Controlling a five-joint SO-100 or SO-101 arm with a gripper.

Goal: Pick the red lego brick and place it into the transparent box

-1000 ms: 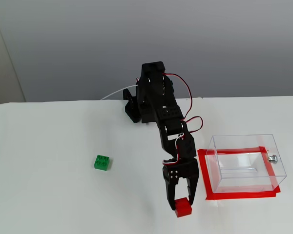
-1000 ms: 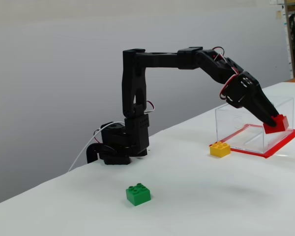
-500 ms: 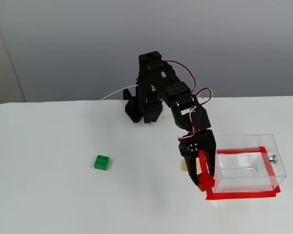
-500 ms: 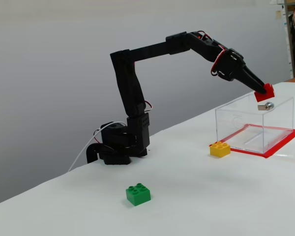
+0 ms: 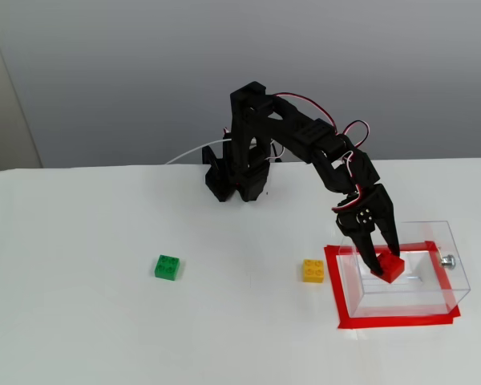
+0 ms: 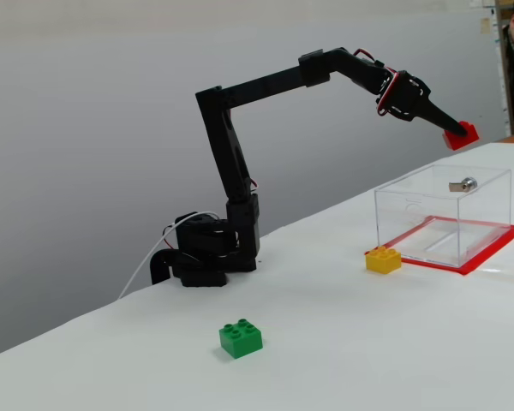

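We see the gripper [image 6: 456,134] clamped on the red lego brick [image 6: 461,134], high above the transparent box [image 6: 445,216]. Yellow brick [image 6: 383,259] sits just beside the box.

Open air lies all round my gripper [image 6: 457,134], high above the transparent box [image 6: 441,216], whose top stands open beneath me. Its thin walls are the only barrier below. The yellow brick [image 5: 313,270] sits just beside the box's left wall; the green brick [image 5: 168,267] lies well apart.

Tool [image 6: 454,134] grips red lego brick [image 6: 462,134] above transparent box [image 6: 443,214].
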